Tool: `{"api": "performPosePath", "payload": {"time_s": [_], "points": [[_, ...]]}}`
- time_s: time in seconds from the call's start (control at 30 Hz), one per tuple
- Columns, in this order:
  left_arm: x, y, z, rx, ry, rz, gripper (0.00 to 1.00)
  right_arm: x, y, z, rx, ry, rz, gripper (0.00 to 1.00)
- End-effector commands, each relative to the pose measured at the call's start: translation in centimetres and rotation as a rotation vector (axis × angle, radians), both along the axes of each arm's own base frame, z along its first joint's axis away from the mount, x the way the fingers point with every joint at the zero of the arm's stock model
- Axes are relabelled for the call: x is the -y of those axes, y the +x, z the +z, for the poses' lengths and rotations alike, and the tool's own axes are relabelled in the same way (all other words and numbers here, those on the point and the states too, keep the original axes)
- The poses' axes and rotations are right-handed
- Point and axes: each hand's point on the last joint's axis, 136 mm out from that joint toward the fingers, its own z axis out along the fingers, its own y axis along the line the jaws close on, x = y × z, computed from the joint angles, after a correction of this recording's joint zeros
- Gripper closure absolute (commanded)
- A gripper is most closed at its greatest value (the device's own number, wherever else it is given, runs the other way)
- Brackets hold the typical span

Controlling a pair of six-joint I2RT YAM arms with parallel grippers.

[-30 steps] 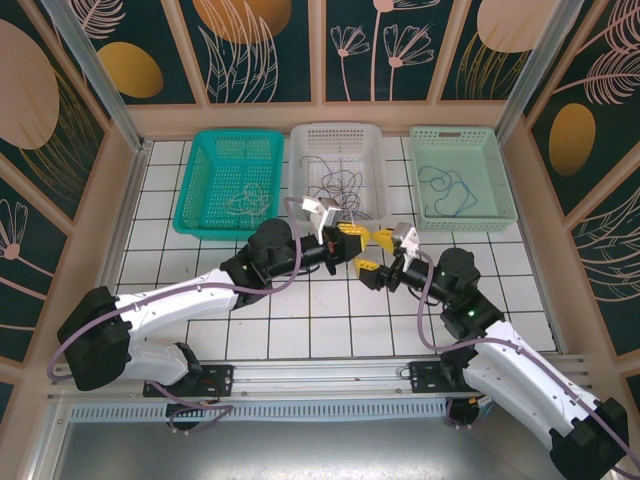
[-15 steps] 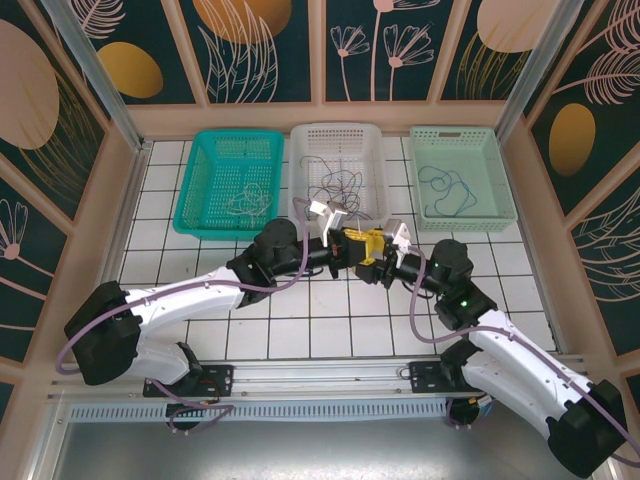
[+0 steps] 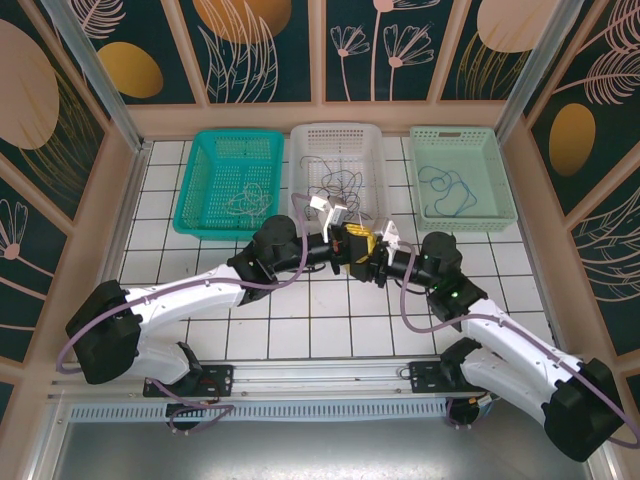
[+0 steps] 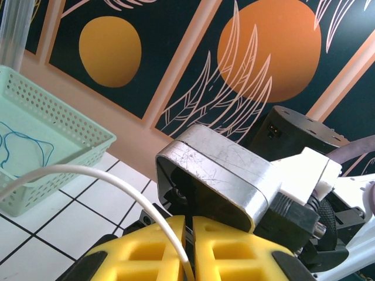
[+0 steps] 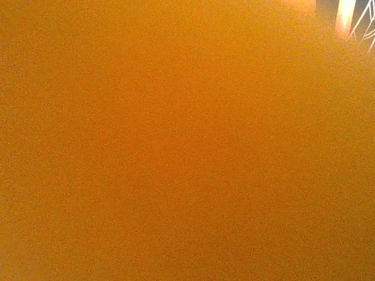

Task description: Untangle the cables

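Where left end effector (image 4: 188,234) pinches white cable (image 4: 76,170), cable arcs leftward toward mint basket (image 4: 35,96); right end effector (image 3: 377,263) grip unclear.

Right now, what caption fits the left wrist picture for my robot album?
The left gripper pinches a white cable that curves away toward the mint basket.

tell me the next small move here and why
Probably back the right gripper off a little from the left gripper. The left one is shut on the white cable, the two sit crowded together by the white basket, and the right wrist view is an orange blur, so it seems too close to aim a grasp.
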Motion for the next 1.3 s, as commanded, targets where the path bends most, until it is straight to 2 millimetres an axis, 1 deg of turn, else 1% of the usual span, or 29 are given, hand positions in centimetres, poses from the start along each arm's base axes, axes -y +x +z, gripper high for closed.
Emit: {"api": "performPosePath", "payload": {"time_s": [0.0, 0.17, 0.33, 0.4, 0.5, 0.67, 0.83, 1.0, 1.13, 1.17, 1.27], "points": [[-0.7, -0.6, 5.5, 0.098, -0.130, -0.004, 0.88, -0.6, -0.8, -0.7, -0.035, -0.011, 0.046, 0.61], [-1.6, -0.4, 7.1, 0.127, -0.161, 0.039, 0.88, -0.6, -1.0, -2.8, -0.096, -0.043, 0.042, 0.62], [-2.4, -0.3, 9.3, 0.176, -0.187, 0.075, 0.87, -0.6, -1.0, -5.1, -0.160, -0.093, 0.036, 0.62], [-2.7, -0.5, 9.9, 0.188, -0.197, 0.078, 0.87, -0.6, -1.0, -5.7, -0.173, -0.101, 0.034, 0.62], [-2.9, -0.8, 10.5, 0.198, -0.214, 0.071, 0.87, -0.5, -1.2, -5.7, -0.174, -0.088, 0.031, 0.61], [-3.4, -0.8, 11.1, 0.211, -0.222, 0.093, 0.87, -0.1, -1.3, -5.8, -0.172, -0.076, 0.012, 0.61], [-4.6, -0.7, 11.8, 0.232, -0.229, 0.140, 0.87, 0.2, -1.6, -6.3, -0.197, -0.078, 0.006, 0.60], [-5.6, -0.9, 12.8, 0.255, -0.253, 0.166, 0.87, 0.2, -1.8, -6.5, -0.216, -0.073, 0.009, 0.61], [-5.8, -1.2, 13.0, 0.251, -0.270, 0.154, 0.87, 0.4, -1.7, -6.4, -0.219, -0.066, -0.001, 0.61], [-5.7, -1.2, 12.9, 0.249, -0.269, 0.151, 0.87, 0.5, -1.7, -6.2, -0.216, -0.063, -0.011, 0.59], [-5.8, -1.0, 12.5, 0.243, -0.259, 0.168, 0.87, 1.0, -1.3, -5.1, -0.198, -0.037, -0.055, 0.33]]}}
